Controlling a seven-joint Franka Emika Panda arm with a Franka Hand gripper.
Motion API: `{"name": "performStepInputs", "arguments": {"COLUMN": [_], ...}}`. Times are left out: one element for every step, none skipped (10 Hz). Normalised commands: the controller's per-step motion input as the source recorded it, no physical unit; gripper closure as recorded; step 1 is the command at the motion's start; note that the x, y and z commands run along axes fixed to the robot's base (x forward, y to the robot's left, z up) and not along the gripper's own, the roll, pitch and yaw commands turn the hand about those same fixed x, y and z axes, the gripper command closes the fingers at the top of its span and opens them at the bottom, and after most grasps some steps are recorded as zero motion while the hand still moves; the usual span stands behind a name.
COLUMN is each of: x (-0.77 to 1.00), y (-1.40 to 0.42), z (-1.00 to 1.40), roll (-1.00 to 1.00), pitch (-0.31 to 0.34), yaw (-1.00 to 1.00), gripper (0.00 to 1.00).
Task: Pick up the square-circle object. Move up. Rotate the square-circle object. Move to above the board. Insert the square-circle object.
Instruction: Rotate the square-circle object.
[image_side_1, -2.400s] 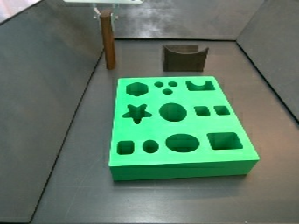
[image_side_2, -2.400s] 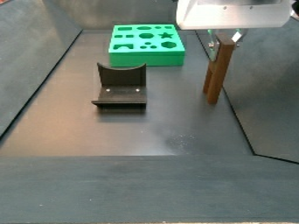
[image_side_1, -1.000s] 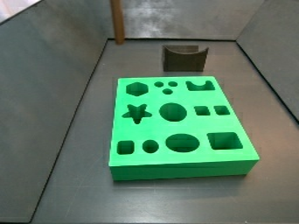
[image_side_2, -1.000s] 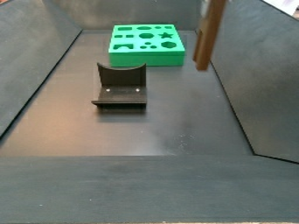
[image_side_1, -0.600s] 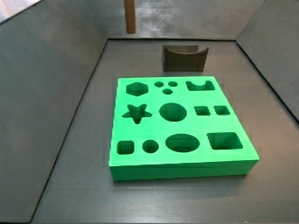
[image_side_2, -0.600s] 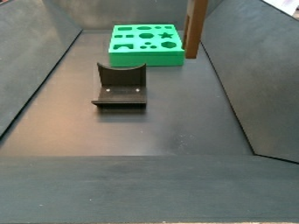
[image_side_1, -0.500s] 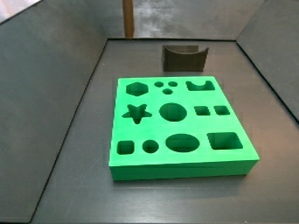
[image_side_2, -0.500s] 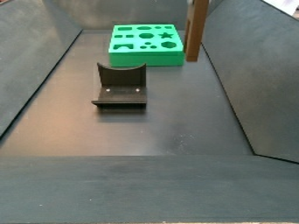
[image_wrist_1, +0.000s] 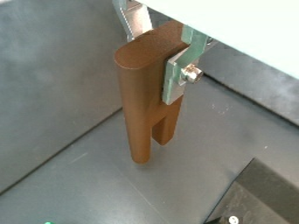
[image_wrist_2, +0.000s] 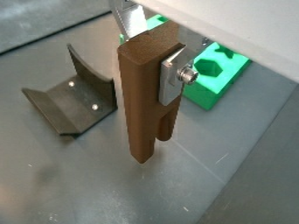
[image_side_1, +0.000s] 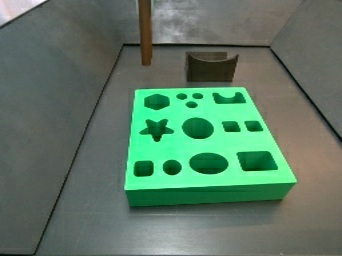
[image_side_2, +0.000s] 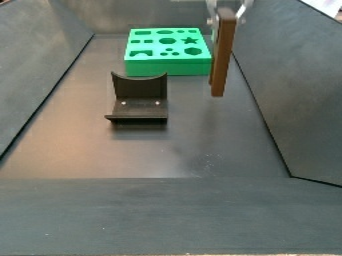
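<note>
One piece in hand: I've got the square-circle object (image_wrist_2: 146, 96) clamped near its top between the gripper (image_wrist_2: 149, 63) plates, hanging upright w/ prongs down, clear of the floor. In a side view it (image_side_2: 223, 55) sits to the right of the board (image_side_2: 167, 50), roughly level w/ its near edge, so not over it yet. The gripper body itself is mostly out of frame in both side views; jaws are narrow, closed on the slab.

My read: lift's done, setting it down is the step now. I'd lower it to the floor and let go, and watch for the slab slipping in the pads since the grip is high and the piece long. Can't tell which cut-out is the target from here.

Count: 1 brown piece, 1 board (image_side_1: 207, 140), 1 fixture (image_side_2: 136, 98) left of the piece, 1 gripper w/ 2 fingers (image_wrist_1: 180, 67).
</note>
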Motion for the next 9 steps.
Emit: {"name": "performStepInputs", "arguments": {"x": [0.02,0.02,0.02,0.02,0.00,0.00,-0.02,-0.03,-0.02], "y": [0.01,0.01,0.01,0.00,0.00,0.00,0.00,0.00,0.01], "z": [-0.80,-0.65,-0.45,-0.35,0.00,1.00,1.00,1.00,0.86], "roll": [-0.15,-0.15,-0.16,-0.16,0.03,0.02,0.02,0.02,0.03], "pitch": [-0.059,-0.061,-0.067,-0.072,-0.076,-0.058,-0.036,-0.011,0.029], "yaw": [-0.03,-0.02,-0.02,-0.02,-0.02,-0.02,-0.01,-0.01,-0.01], "gripper": [1.00,1.00,1.00,1.00,0.00,0.00,0.00,0.00,0.00]}}
